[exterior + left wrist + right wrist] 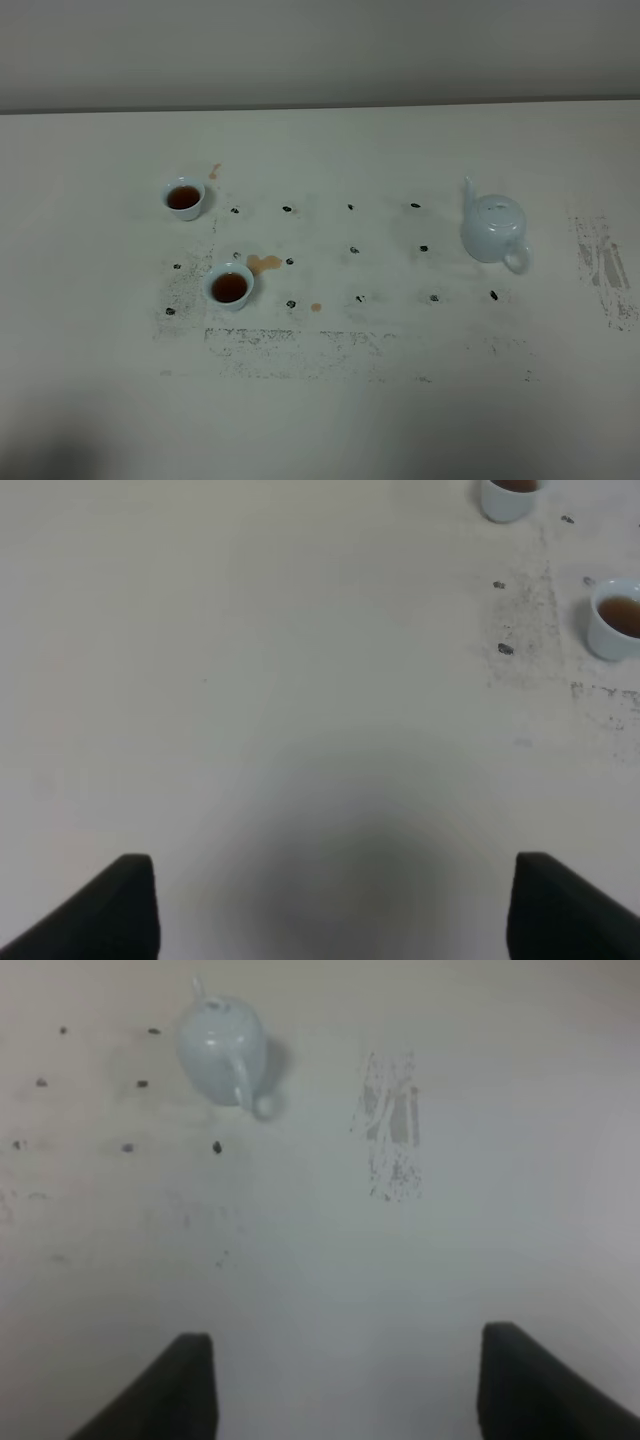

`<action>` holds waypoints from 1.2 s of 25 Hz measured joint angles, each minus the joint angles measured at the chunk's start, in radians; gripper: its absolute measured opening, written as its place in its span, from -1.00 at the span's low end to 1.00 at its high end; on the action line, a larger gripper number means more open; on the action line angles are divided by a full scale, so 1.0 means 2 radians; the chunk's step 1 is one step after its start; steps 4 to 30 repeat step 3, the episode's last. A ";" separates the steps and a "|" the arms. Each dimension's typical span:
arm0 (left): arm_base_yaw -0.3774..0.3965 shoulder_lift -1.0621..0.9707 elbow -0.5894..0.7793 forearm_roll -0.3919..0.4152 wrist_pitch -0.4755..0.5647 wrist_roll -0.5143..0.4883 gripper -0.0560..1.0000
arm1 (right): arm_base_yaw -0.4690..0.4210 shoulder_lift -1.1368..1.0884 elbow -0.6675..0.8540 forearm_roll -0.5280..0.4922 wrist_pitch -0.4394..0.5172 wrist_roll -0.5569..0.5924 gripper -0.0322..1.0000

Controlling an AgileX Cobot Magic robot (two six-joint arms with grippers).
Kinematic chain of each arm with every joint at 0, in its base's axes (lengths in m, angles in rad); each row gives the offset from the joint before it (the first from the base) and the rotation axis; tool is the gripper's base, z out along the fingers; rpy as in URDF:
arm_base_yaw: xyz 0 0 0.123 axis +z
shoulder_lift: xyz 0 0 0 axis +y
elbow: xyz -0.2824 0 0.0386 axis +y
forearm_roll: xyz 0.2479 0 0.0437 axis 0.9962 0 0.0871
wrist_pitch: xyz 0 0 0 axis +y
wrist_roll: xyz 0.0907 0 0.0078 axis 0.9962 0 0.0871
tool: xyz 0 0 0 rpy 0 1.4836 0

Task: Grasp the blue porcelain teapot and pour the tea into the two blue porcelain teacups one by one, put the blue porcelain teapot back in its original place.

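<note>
Upright, glossy round teapot (pixel 494 229); two flared cups (pixel 185 198) (pixel 230 288) hold tea (pixel 229 288).

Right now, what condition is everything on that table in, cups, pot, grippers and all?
Far cup: upright, holds brown tea.
Near cup: upright, holds brown tea.
Teapot: upright, lid on, standing alone on the table, nothing gripping it.
Spilled tea: small brown puddle beside the near cup.
Left gripper: open, empty, over bare table.
Right gripper: open, empty, away from the teapot.

White table (pixel 320 420): teapot (pixel 494 228), teacups (pixel 229 288).
</note>
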 joint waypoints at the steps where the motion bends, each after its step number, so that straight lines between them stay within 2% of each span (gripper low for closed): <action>1: 0.000 0.000 0.000 0.000 0.000 0.000 0.40 | 0.000 0.000 0.000 0.000 0.000 0.000 0.11; 30: 0.000 0.000 0.000 0.000 0.000 0.000 0.40 | 0.000 0.000 0.000 0.000 0.000 0.000 0.10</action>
